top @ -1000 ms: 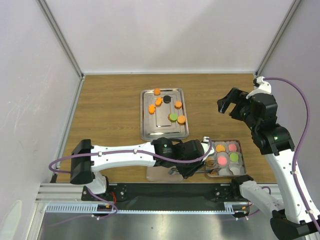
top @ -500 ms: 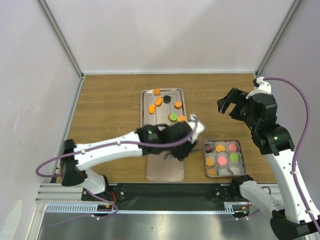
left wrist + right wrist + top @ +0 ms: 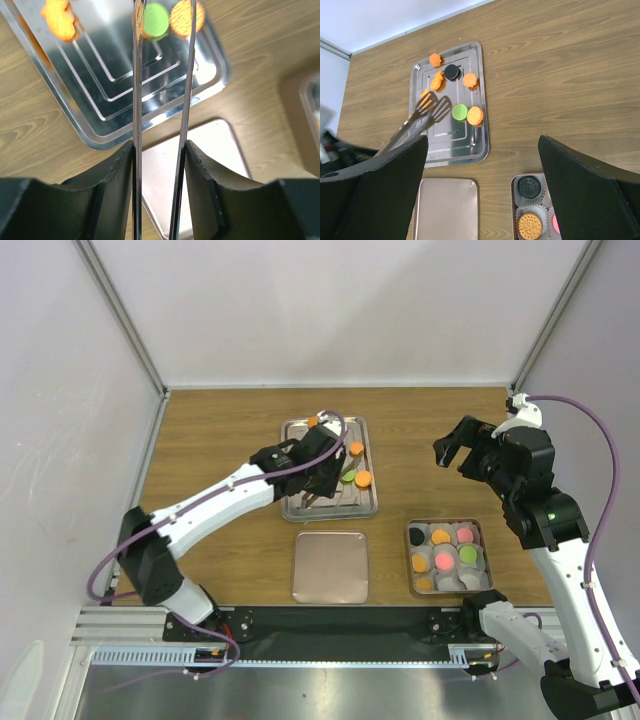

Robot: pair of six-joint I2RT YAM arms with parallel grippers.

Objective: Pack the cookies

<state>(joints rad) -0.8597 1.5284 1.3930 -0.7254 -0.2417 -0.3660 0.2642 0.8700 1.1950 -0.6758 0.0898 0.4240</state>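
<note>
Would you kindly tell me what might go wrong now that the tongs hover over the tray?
The green cookie lies close beside an orange cookie near the steel tray's rim, so the tongs in the left hand may knock that neighbour or pinch both. A cookie could also slip from the thin tongs during the carry to the box.

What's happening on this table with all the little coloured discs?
The left gripper holds tongs, open and empty, over the steel tray where several cookies lie. The small box nearby has cookies in most of its paper cups. The right gripper hangs open off to the side, holding nothing.
</note>
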